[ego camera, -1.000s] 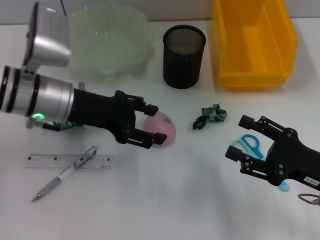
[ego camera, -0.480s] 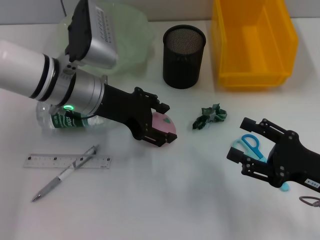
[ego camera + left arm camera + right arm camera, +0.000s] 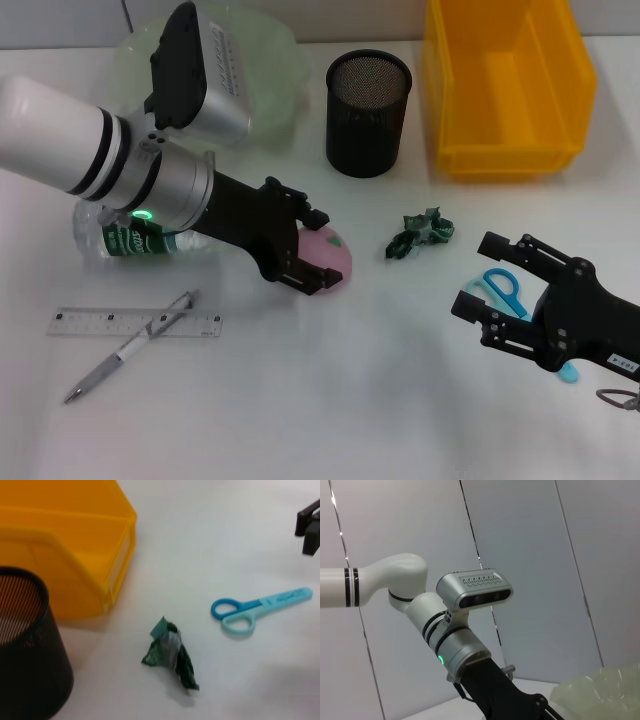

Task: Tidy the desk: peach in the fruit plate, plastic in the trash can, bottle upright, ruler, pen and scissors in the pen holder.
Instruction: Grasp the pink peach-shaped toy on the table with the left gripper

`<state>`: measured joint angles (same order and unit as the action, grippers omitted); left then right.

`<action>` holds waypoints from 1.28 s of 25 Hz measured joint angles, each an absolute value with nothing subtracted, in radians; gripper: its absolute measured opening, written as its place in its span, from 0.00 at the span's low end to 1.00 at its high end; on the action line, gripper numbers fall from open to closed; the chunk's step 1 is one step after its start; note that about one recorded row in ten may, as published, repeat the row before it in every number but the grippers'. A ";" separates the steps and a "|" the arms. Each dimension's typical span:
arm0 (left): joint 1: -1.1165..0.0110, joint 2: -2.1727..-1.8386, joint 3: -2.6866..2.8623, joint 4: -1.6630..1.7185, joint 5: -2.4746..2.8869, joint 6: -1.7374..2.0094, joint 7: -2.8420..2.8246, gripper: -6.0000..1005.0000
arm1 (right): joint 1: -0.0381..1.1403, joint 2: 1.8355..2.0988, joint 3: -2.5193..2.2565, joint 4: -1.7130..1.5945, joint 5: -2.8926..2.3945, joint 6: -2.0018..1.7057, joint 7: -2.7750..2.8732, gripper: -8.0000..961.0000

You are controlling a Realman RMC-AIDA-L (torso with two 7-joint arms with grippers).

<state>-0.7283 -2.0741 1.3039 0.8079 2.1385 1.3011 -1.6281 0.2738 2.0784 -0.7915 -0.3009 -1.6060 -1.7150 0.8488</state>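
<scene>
The pink peach (image 3: 336, 256) lies on the white table between the fingers of my left gripper (image 3: 310, 248), which is open with a jaw on each side of it. The bottle (image 3: 128, 240) lies on its side under my left arm. The ruler (image 3: 110, 322) and pen (image 3: 130, 346) lie at the front left. The green plastic wrapper (image 3: 420, 234) (image 3: 172, 655) lies right of the peach. My right gripper (image 3: 474, 274) is open and empty, over the blue scissors (image 3: 502, 288) (image 3: 255, 611).
The black mesh pen holder (image 3: 368, 110) (image 3: 25, 645) stands at the back centre. The yellow bin (image 3: 505, 85) (image 3: 60, 555) is at the back right. The green glass fruit plate (image 3: 275, 60) (image 3: 605, 690) is at the back left, partly hidden by my left arm.
My left arm lowered its gripper and moved a little right around the peach, uncovering the lying bottle. The peach and the right arm have hardly moved.
</scene>
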 joint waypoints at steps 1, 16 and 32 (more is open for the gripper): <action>-0.725 -2.074 1.305 0.814 2.150 1.300 -1.634 0.72 | 0.274 2.078 -0.791 -0.301 -1.606 -1.715 0.849 0.85; -0.713 -2.075 1.319 0.837 2.196 1.256 -1.667 0.71 | 0.280 2.078 -0.787 -0.303 -1.606 -1.715 0.859 0.85; -0.683 -2.077 1.377 0.882 2.195 1.209 -1.696 0.67 | 0.279 2.078 -0.782 -0.301 -1.606 -1.718 0.861 0.85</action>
